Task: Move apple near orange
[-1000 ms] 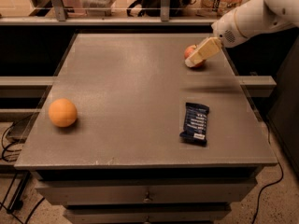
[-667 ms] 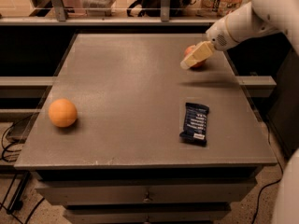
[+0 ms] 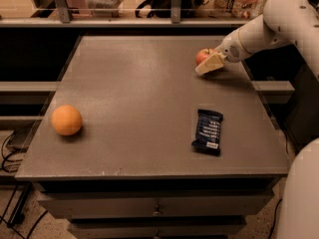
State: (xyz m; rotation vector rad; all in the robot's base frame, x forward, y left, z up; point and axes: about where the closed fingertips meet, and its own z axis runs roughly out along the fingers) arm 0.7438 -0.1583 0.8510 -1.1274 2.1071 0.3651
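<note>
The red apple (image 3: 201, 55) sits near the far right of the grey table (image 3: 139, 98). My gripper (image 3: 209, 63) reaches in from the right on the white arm and is right at the apple, its pale tip covering the apple's lower right side. The orange (image 3: 67, 120) rests on the table near the left edge, far from the apple and the gripper.
A dark blue snack bar wrapper (image 3: 208, 131) lies on the table at the front right, between the apple and the front edge. A shelf with boxes and a rail runs behind the table. The table has drawers below, and cables lie on the floor at left.
The gripper has shifted a little left and down onto the apple. The apple shows slightly further left. The orange and the wrapper have not moved.
</note>
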